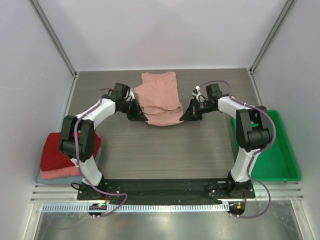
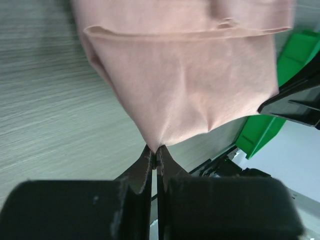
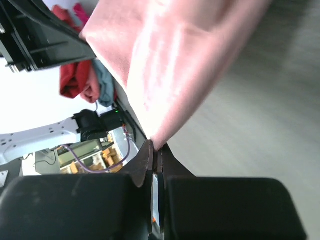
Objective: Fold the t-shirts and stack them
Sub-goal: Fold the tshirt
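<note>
Left hand (image 1: 140,115) and right hand (image 1: 187,116) pinch pink t-shirt (image 1: 160,95).

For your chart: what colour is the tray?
The tray is green, clearest in the top external view.

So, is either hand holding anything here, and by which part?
Both pinch the dusty-pink t-shirt: the left hand at the left end of its near edge, the right hand at the right end.

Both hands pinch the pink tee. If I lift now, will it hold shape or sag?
Likely sags: the pink tee puckers into creases at the left hand, so it's floppy. Probably light: a small pinch by the right hand tents it. The unsupported middle may droop.
</note>
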